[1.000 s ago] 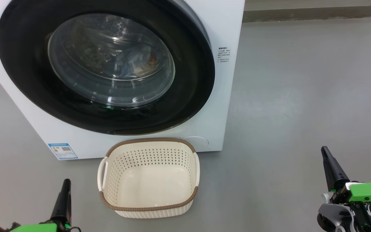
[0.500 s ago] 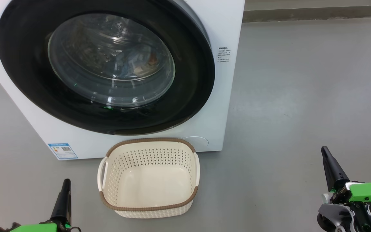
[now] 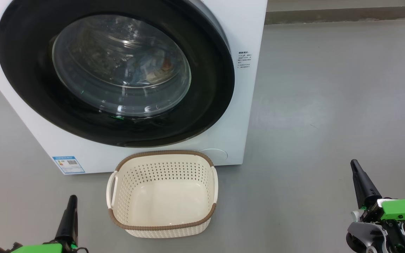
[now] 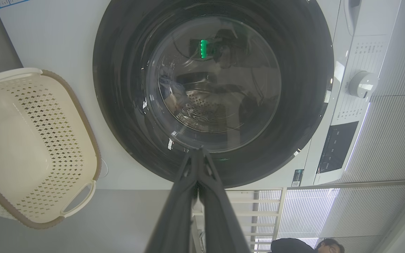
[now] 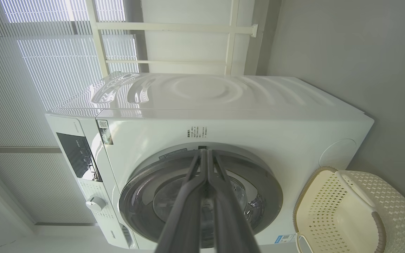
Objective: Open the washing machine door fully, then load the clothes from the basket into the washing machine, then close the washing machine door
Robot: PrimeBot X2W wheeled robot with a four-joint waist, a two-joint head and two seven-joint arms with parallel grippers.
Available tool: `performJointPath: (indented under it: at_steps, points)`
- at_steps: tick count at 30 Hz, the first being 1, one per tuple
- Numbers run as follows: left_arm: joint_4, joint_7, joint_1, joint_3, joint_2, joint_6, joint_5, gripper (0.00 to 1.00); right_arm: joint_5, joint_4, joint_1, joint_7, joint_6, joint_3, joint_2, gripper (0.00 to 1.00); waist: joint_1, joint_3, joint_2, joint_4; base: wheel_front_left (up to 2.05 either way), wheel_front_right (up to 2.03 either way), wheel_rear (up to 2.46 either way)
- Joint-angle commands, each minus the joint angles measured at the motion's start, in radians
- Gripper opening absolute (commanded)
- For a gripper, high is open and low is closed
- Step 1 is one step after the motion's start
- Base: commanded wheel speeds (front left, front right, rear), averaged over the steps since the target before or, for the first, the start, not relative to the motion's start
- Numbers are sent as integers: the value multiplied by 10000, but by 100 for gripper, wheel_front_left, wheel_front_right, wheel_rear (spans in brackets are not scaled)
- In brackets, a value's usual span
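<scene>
The white washing machine stands ahead with its door, a black ring around domed glass, lying closed against the front. Behind the glass, blue and orange clothes lie in the drum. On the floor in front stands the cream basket, its bare bottom showing. My left gripper is shut at the lower left, apart from the basket. Far off at the lower right, my right gripper is also shut and holds nothing. The left wrist view shows the door, the basket and the shut left gripper.
Grey floor stretches to the right of the machine. In the left wrist view a control panel with a white knob tops the machine, and part of a person shows at the bottom edge. Blinds and a white frame stand behind the machine.
</scene>
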State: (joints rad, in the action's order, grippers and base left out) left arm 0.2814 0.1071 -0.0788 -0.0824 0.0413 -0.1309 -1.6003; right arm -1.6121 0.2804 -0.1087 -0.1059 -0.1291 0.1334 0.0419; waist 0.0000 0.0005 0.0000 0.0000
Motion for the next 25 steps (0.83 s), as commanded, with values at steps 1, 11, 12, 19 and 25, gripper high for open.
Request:
performJointPath:
  at_steps: [1, 11, 12, 19, 25]
  points:
    - [-306, 67, -363, -326, 89, 2, -74, 0, 50, -298, -63, -83, -16, -178, 84, 0, 0, 0, 0, 0, 0, 0, 0]
    - [-306, 67, -363, -326, 89, 2, -74, 0, 50, -298, -63, -84, -16, -178, 84, 0, 0, 0, 0, 0, 0, 0, 0]
    - [-306, 67, -363, -326, 89, 2, -74, 0, 50, -298, -63, -84, -16, -178, 84, 0, 0, 0, 0, 0, 0, 0, 0]
    - [-307, 67, -363, -326, 89, 2, -74, 0, 50, -298, -64, -84, -16, -178, 84, 0, 0, 0, 0, 0, 0, 0, 0]
    - [-307, 67, -363, -326, 89, 2, -74, 0, 50, -298, -64, -84, -16, -178, 84, 0, 0, 0, 0, 0, 0, 0, 0]
